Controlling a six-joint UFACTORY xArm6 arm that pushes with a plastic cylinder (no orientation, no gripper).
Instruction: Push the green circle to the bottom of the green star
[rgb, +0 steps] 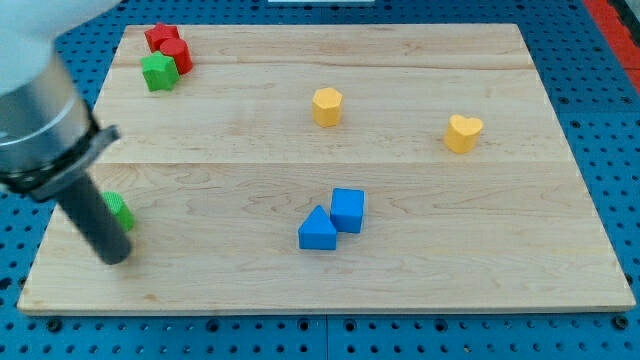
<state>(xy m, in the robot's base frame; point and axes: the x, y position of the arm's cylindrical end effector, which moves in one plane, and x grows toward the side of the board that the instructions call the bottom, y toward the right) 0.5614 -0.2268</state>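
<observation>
Blue pegboard surrounds a pale wooden worktop (420, 80). The arm's tool is a plain dark rod with nothing that opens or closes; its tip (117, 258) rests near the view's bottom-left corner, touching the green circle (119, 211), which peeks out just to the view's right of the rod. The green star (158, 72) sits well apart at the view's top left, touching two red blocks (168, 45). A yellow hexagon (327, 106) and yellow heart (463, 132) lie further right; a blue triangle (318, 230) and blue cube (348, 209) touch near the middle bottom.
</observation>
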